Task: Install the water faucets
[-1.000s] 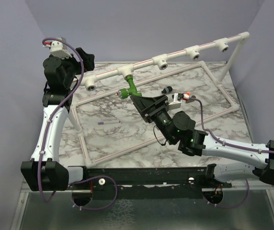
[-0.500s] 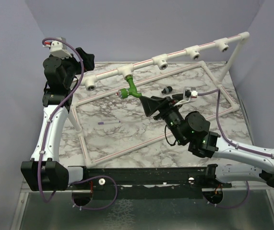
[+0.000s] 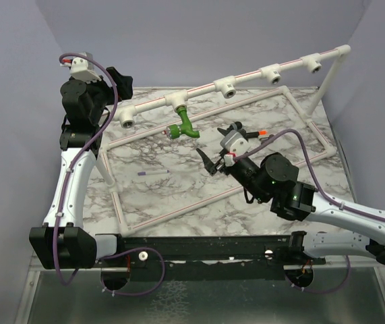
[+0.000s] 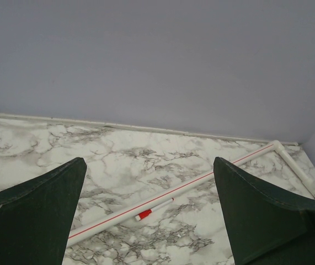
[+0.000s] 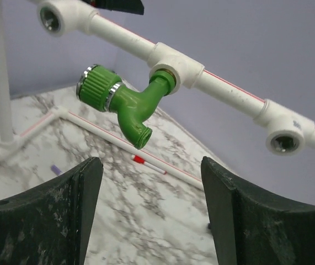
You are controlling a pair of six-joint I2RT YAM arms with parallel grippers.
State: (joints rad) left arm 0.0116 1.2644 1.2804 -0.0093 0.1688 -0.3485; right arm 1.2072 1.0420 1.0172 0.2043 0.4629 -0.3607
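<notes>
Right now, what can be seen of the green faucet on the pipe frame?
The green faucet looks like bright glossy plastic. It has a ribbed round knob edged with silvery rings, a bent body and a short open spout angled downward. Its inlet end sits in a white T-socket of the raised pipe, second from the left in the top view. It hangs above the marble table, touching only that socket. The right tool is open and apart from it.
</notes>
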